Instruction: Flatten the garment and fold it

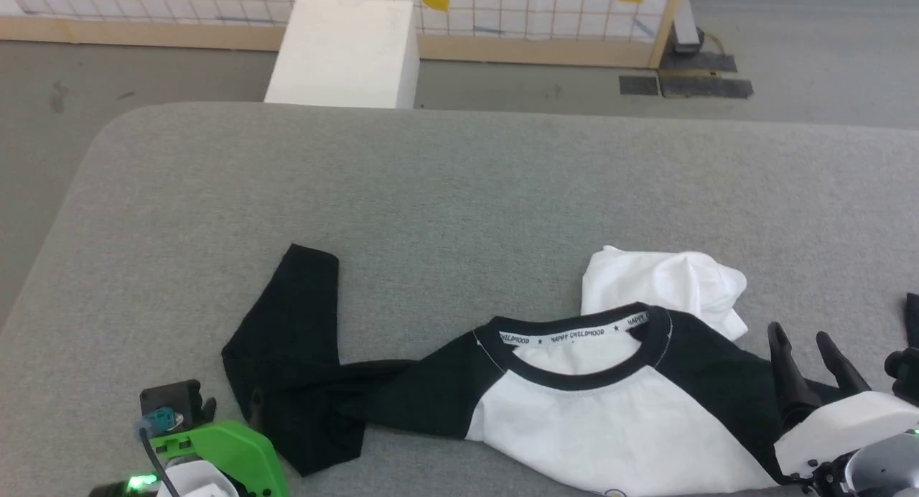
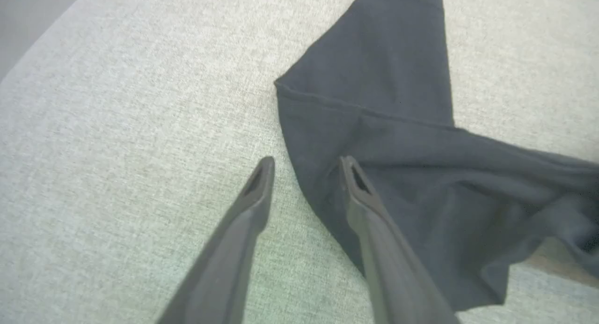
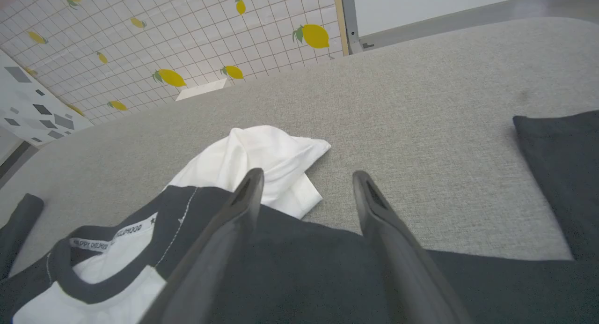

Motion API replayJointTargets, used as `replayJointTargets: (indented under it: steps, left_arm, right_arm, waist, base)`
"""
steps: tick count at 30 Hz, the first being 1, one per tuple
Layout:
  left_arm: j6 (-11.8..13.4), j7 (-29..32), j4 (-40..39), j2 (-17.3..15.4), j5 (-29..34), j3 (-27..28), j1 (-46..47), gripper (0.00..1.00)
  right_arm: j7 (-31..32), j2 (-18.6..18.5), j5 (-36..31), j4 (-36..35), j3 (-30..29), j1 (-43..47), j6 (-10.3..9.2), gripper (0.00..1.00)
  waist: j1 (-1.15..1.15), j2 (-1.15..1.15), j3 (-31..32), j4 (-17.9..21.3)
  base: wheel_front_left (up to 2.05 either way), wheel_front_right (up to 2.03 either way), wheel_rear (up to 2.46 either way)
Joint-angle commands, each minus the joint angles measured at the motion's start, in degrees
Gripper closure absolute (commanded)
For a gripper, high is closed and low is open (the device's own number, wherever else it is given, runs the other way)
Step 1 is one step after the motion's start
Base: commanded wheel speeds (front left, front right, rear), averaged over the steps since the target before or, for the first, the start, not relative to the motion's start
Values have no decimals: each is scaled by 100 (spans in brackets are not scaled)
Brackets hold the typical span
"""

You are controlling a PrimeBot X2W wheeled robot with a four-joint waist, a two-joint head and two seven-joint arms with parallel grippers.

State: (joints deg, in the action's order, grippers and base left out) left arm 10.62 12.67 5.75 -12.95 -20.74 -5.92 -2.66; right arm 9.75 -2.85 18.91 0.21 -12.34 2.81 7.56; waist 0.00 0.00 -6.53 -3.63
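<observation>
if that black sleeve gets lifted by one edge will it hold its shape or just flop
Probably flops: the black sleeve lies bent over itself with soft creases, so it looks like thin, limp knit. Pushed, it would probably bunch up rather than slide, as the grey fabric surface looks textured.

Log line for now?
garment: bunched on grey surface | black sleeve: bent | left gripper: jaws open at sleeve edge | right gripper: jaws open, empty

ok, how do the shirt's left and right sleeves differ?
Left sleeve is kinked sharply and folded over itself toward its outer end; right sleeve lies smoother. Left gripper's open fingers straddle the left sleeve's edge; right gripper's open fingers sit over the right sleeve's upper part. Both black, on the grey table.
</observation>
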Motion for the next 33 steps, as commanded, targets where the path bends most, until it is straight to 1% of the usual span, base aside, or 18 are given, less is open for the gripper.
replayJointTargets:
  steps: [1,3,6,8,11,13,14,17,21,25,29,30,31,32,33]
  left_arm:
    - [-45,-113,-76,-72,60,-40,-53,0]
    - [-166,-246,-232,-147,190,-181,-6,0]
    - [-504,-291,-515,-249,340,-534,161,0]
    - [-753,-138,-630,-291,416,-832,304,0]
    - [-1087,253,-616,-315,515,-1270,605,0]
    - [-1272,532,-524,-299,543,-1509,807,0]
    - [-1325,659,-470,-291,555,-1594,890,0]
    - [-1441,1110,-237,-273,554,-1806,1129,0]
    - [-1421,1736,-24,-291,509,-1892,1275,0]
    - [-1467,2171,-108,-285,296,-1921,1282,0]
    - [-1523,2410,-334,-301,130,-1981,1230,1]
    - [-1532,2428,-388,-312,114,-1990,1226,36]
    - [-1546,2451,-444,-329,103,-2012,1225,62]
    - [-1555,2435,-494,-348,113,-2026,1232,91]
    - [-1543,2388,-549,-360,135,-2019,1242,100]
  right_arm:
    - [24,-3,-40,-61,-13,78,-8,0]
    - [44,-3,-49,-96,-27,92,-8,0]
    - [69,-3,-51,-139,-4,104,-8,0]
    - [75,-3,-40,-158,19,122,-8,0]
    - [79,-3,-8,-170,55,135,-8,0]
    - [68,-3,13,-163,71,113,-8,0]
    - [58,-3,21,-162,76,96,-8,0]
    - [15,-3,50,-131,88,38,-8,0]
    - [-49,-3,104,-90,109,-18,-8,0]
    - [-120,-3,150,-39,110,-46,-8,0]
    - [-179,-3,159,16,90,-68,-8,0]
    - [-190,-3,159,31,86,-76,-8,0]
    - [-204,-3,160,48,79,-88,-8,0]
    - [-222,-3,164,59,72,-99,-8,0]
    - [-238,-3,166,74,69,-111,-8,0]
  waist:
    - [0,0,97,-85]
    - [0,0,118,-70]
    - [0,0,119,3]
    - [0,0,110,61]
    - [0,0,56,157]
    - [0,0,5,245]
    - [0,0,-23,286]
    - [0,0,-108,423]
    - [0,0,-221,606]
    - [0,0,-300,738]
    - [0,0,-342,793]
    - [0,0,-347,797]
    - [0,0,-352,797]
    - [0,0,-354,794]
    - [0,0,-355,788]
  base:
    - [0,0,0]
    - [0,0,0]
    - [0,0,0]
    - [0,0,0]
    - [0,0,0]
    - [0,0,0]
    - [0,0,0]
    - [0,0,0]
    - [0,0,0]
    - [0,0,0]
    - [0,0,0]
    - [0,0,0]
    - [0,0,0]
    - [0,0,0]
    - [0,0,0]
